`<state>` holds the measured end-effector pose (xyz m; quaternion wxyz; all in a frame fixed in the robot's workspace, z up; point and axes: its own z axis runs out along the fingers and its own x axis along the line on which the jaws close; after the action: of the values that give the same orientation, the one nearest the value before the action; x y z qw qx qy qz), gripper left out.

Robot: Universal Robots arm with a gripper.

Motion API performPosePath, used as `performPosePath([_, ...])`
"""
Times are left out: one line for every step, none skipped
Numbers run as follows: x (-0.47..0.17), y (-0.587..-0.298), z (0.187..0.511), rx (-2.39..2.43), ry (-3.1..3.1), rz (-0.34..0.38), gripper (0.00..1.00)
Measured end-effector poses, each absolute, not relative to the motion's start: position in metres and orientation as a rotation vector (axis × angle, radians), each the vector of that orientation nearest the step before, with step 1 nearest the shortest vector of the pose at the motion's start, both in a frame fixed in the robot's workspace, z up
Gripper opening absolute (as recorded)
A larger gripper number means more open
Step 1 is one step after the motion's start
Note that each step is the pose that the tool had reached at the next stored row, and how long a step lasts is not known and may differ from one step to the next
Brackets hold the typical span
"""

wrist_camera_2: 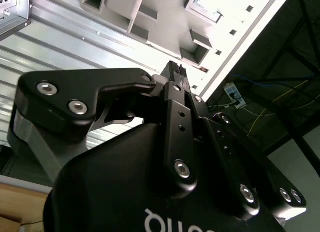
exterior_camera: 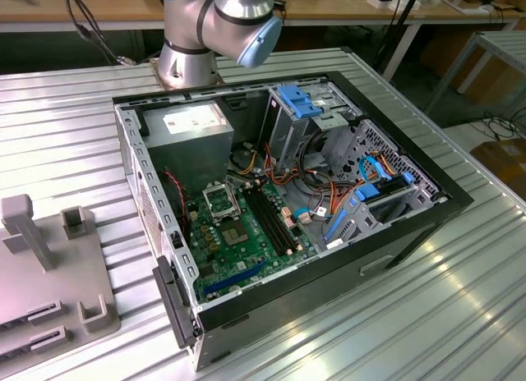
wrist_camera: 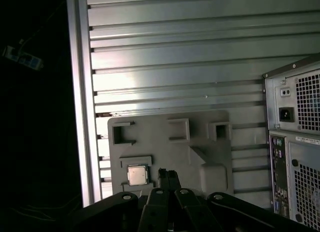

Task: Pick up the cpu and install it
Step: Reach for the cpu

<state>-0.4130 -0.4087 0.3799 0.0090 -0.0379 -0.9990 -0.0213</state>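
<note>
The cpu [wrist_camera: 137, 175], a small silver-grey square, lies flat in a square recess of the grey fixture plate [wrist_camera: 165, 152] on the slatted table. In the first wrist view my gripper [wrist_camera: 168, 175] hangs well above that plate, its tips beside the cpu and apart from it. Its black fingers [wrist_camera_2: 176, 92] stand together with nothing between them, and the second wrist view looks along them to the gripper [wrist_camera_2: 175, 68] tips. The open computer case [exterior_camera: 288, 192] holds the green motherboard [exterior_camera: 246, 241], with the silver-framed socket [exterior_camera: 220, 202] near the board's far end.
The fixture plate [exterior_camera: 49, 274] with raised grey blocks lies at the exterior view's left of the case. The arm's base [exterior_camera: 189, 61] stands behind the case. The case's rear panel [wrist_camera: 295, 157] is close to the plate. Cables and drive bays [exterior_camera: 353, 184] crowd the case's right side.
</note>
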Motion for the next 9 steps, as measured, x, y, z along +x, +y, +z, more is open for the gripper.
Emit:
performPosePath([-0.4138,-0.4087,0.3799,-0.118,-3.121,-0.066,0.11])
performPosePath([-0.4143,-0.4088,0.3799,-0.118,-3.121,-0.066,0.11])
performPosePath([-0.415,-0.4088,0.3799,-0.118,-3.121,-0.066,0.11])
performPosePath([-0.4155,-0.4088,0.3798,-0.118,-3.121,-0.067,0.11])
performPosePath([-0.4161,-0.4087,0.3798,-0.118,-3.121,-0.066,0.11])
performPosePath([-0.4169,-0.4087,0.3799,-0.118,-3.121,-0.067,0.11])
performPosePath([-0.4177,-0.4087,0.3798,-0.118,-3.121,-0.066,0.11])
performPosePath([-0.4188,-0.4087,0.3798,-0.118,-3.121,-0.066,0.11])
performPosePath([-0.4204,-0.4087,0.3798,-0.118,-3.121,-0.066,0.11])
